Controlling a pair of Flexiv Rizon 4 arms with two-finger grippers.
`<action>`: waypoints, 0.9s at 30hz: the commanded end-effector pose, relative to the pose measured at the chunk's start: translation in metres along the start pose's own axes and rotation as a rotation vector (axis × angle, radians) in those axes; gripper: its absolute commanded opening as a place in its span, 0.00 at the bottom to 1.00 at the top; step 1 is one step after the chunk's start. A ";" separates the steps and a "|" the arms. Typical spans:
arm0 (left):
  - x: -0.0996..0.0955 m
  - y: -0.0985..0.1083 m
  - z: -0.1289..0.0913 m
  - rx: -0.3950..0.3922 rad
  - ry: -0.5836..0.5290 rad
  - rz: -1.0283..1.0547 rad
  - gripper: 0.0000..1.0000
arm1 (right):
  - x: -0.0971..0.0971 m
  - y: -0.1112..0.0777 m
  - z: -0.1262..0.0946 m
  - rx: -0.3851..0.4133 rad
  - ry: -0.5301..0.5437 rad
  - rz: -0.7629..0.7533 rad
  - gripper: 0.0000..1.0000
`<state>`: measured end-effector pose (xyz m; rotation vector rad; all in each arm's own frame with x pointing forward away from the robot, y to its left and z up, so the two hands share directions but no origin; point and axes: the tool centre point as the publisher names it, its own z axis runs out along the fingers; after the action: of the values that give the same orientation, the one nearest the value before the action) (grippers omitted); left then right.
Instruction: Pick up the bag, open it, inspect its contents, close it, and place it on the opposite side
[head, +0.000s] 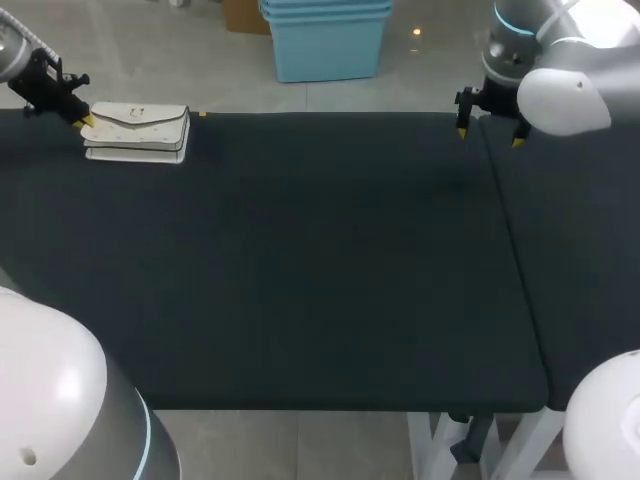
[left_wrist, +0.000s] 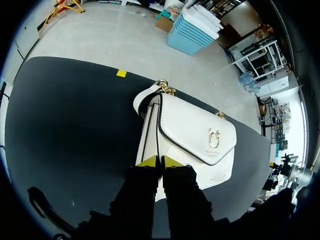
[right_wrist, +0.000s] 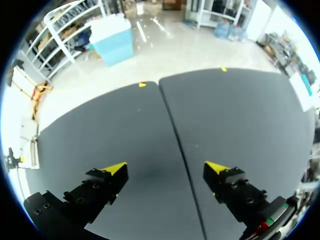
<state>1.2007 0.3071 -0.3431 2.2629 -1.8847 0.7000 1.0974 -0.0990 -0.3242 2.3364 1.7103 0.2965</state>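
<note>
The white bag (head: 137, 132) lies flat at the far left corner of the dark worktop (head: 300, 270), flap side up. From the left wrist view we see a gold clasp (left_wrist: 214, 138) on the flap and a bit of gold chain (left_wrist: 165, 87) at the bag's far end. A small yellow marker (left_wrist: 121, 73) sits on the worktop's far edge, just beyond the bag.

Our left end effector (left_wrist: 161, 161) is at the bag's left end. Its fingers are drawn narrow, the two yellow tips almost together, one on each side of the flap's dark-trimmed edge, and they appear to pinch it.

Our right end effector (head: 489, 137) hangs above the far right part of the worktop, well apart from the bag. Its fingers are spread wide, and only the dark surface lies below them. The seam (right_wrist: 175, 130) where the two worktop panels meet runs under the gap between the tips.
</note>
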 end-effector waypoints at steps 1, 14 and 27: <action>-0.007 -0.010 0.003 -0.140 0.013 0.000 0.00 | 0.001 0.000 -0.001 0.000 -0.005 0.000 1.00; 0.032 0.018 -0.031 -0.086 -0.047 0.003 1.00 | 0.001 0.000 -0.001 0.000 -0.005 0.000 1.00; 0.069 0.078 -0.072 -0.098 -0.177 0.031 1.00 | 0.001 0.000 -0.001 0.000 -0.005 0.000 1.00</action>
<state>1.1520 0.2665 -0.2764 2.1660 -1.9076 0.3944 1.0976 -0.0984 -0.3241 2.3363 1.7097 0.2950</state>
